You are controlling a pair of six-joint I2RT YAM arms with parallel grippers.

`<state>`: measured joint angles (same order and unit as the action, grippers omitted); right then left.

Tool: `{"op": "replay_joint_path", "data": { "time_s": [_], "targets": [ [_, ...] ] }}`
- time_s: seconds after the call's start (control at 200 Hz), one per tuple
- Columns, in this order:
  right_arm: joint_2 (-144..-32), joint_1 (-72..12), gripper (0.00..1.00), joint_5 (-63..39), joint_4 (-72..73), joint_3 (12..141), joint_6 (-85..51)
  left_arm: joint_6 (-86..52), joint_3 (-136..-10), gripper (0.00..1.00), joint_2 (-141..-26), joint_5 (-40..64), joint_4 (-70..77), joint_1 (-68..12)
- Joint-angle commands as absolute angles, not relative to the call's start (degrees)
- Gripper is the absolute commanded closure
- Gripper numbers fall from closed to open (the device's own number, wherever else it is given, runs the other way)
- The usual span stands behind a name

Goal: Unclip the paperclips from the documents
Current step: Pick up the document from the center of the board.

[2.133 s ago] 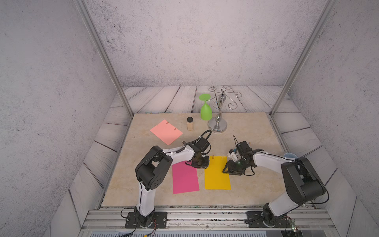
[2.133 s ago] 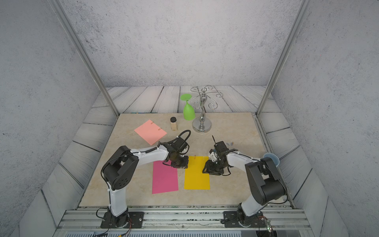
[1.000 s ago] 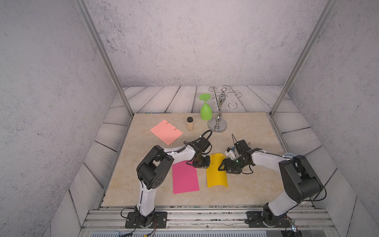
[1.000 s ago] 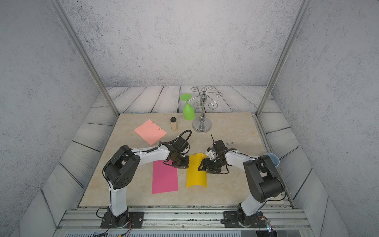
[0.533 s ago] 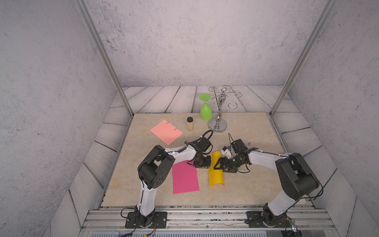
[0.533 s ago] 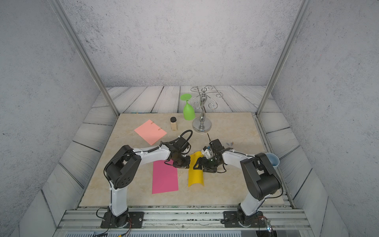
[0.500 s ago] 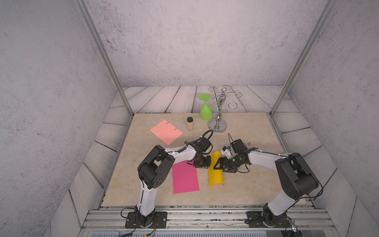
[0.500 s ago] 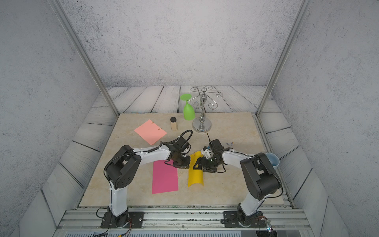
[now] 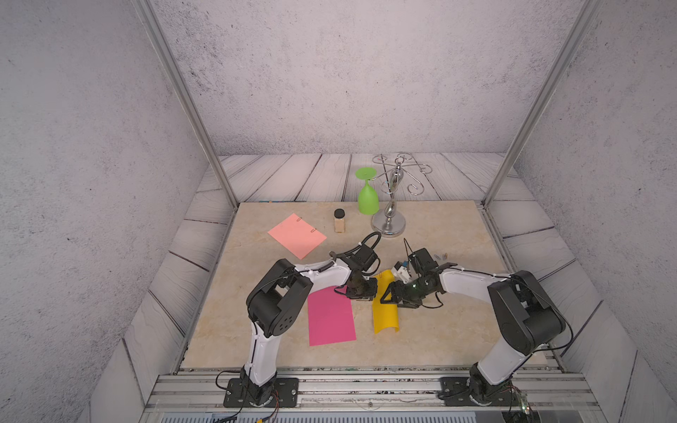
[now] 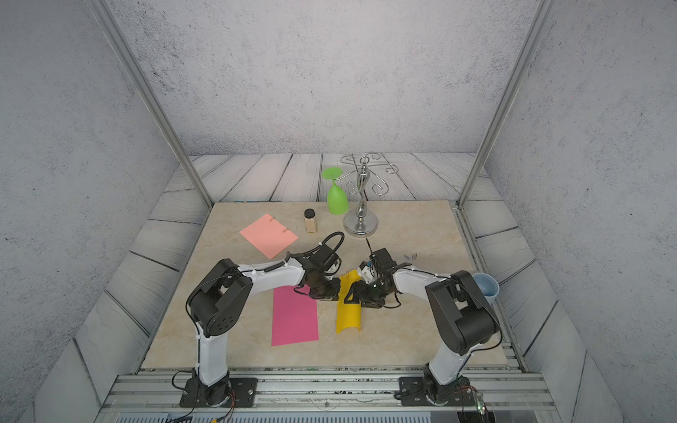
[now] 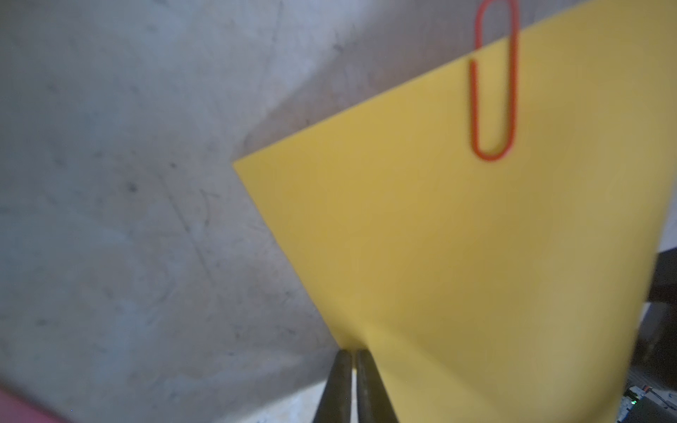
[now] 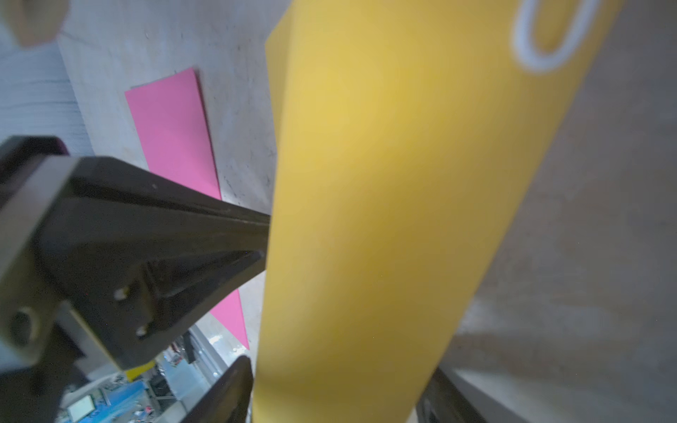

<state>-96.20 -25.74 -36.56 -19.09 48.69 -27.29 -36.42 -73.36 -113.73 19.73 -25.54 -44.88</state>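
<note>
The golden yellow document bows up into an arch at mid-table. My left gripper is shut on its left edge. A reddish paperclip sits on its far edge, and a pale paperclip shows beside it. My right gripper is open, one finger on each side of the arch. The magenta document lies flat to the left. The salmon document lies farther back with two paperclips on its edges.
Loose paperclips lie behind my right arm. A chrome wire stand holds an upside-down green glass at the back. A small black-lidded jar stands beside it. A blue cup sits at the right edge.
The right gripper has slid left against the yellow sheet, which went from flat to a tight arch. Its jaws have opened wider. The left gripper kept its grip in place.
</note>
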Motion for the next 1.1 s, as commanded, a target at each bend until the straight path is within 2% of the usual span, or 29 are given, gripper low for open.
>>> {"op": "replay_joint_path", "data": {
  "time_s": [0.0,0.1,0.26,0.485,0.595,0.701,0.896,1.096],
  "targets": [
    [-97.53,-26.10,0.39,-34.01,-21.36,48.49,-27.60,-36.50,-73.37,0.89,-115.49,19.14,-26.74,-45.44],
    [-96.66,-26.07,0.47,-34.30,-21.58,48.69,-27.59,-36.44,-73.06,0.89,-114.90,18.89,-26.57,-45.44],
    [-94.31,-25.88,0.55,-35.16,-22.35,49.22,-27.51,-36.22,-72.10,0.89,-112.83,18.08,-26.52,-45.13],
    [-90.22,-24.47,0.62,-38.10,-22.56,49.57,-28.21,-35.63,-71.02,0.86,-106.39,16.55,-27.08,-43.58],
    [-87.97,-22.62,0.63,-40.16,-22.68,49.48,-28.39,-35.26,-69.52,0.78,-101.50,15.95,-25.68,-42.35],
    [-85.86,-20.48,0.64,-42.15,-22.76,49.31,-28.22,-35.31,-67.23,0.65,-97.03,16.32,-23.06,-40.65],
    [-82.09,-17.84,0.64,-47.55,-20.74,49.32,-29.23,-36.77,-60.51,0.45,-90.88,24.71,-10.41,-37.30],
    [-79.09,-17.78,0.64,-52.82,-15.18,49.33,-33.34,-40.42,-57.52,0.40,-90.56,33.13,0.91,-35.29]
  ]
}}
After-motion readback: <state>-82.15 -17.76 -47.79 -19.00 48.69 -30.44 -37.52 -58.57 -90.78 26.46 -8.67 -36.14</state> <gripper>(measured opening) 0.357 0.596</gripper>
